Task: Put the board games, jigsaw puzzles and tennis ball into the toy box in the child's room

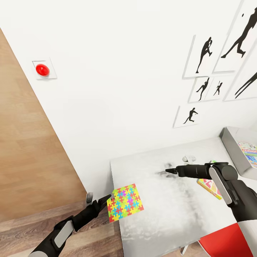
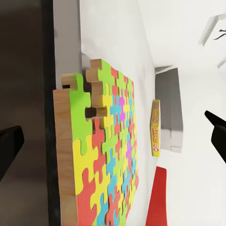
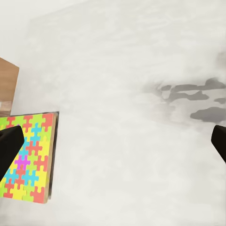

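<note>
A jigsaw puzzle lies flat at the table's near-left edge, hanging a little over it. My left gripper is open just off that overhanging edge, and the left wrist view has the puzzle straight ahead between the spread fingers. My right gripper hovers open over the bare tabletop, with the puzzle off to one side. The toy box stands at the table's far right with a colourful board game inside. A yellow Skip-Bo board game lies beside it, partly behind my right arm.
A red chair stands at the table's near right corner. A small white object sits near the wall. Black player silhouettes hang on the white wall. Wood-plank floor lies to the left of the table.
</note>
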Tool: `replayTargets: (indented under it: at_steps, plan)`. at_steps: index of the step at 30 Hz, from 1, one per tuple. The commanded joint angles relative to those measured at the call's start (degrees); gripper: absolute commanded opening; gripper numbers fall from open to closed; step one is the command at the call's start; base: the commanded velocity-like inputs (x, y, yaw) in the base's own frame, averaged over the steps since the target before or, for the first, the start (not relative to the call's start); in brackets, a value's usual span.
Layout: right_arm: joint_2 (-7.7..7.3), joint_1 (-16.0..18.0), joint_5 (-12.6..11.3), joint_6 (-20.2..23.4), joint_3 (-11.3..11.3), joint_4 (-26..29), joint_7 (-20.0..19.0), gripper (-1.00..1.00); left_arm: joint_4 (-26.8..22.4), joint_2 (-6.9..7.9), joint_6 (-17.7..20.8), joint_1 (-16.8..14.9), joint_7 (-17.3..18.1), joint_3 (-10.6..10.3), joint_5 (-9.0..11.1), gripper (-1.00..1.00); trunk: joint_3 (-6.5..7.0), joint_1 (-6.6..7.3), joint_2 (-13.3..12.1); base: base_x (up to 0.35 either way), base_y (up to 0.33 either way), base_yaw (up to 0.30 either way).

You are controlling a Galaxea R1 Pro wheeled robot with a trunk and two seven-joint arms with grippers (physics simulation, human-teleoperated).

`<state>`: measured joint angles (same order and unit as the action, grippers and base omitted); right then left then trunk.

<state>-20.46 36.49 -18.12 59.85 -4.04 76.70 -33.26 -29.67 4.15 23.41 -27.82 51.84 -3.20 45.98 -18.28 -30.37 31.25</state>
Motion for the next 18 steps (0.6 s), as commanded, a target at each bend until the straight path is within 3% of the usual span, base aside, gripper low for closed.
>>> replayTargets:
  at_steps: [1,18]
  plan:
    - [-0.03,0.01,0.36,0.15,-0.05,0.02,-0.4,1.0,-0.01,0.07,0.4,-0.04,0.01,-0.31,0.6,1.0,-0.09,-0.02,0.08,0.0,0.0,-0.001]
    - [-0.01,-0.62,0.4,0.15,-0.1,0.14,-0.4,1.0,-0.11,0.07,0.4,-0.04,0.01,-0.34,0.6,1.0,-0.09,-0.02,0.08,0.0,0.0,-0.017]
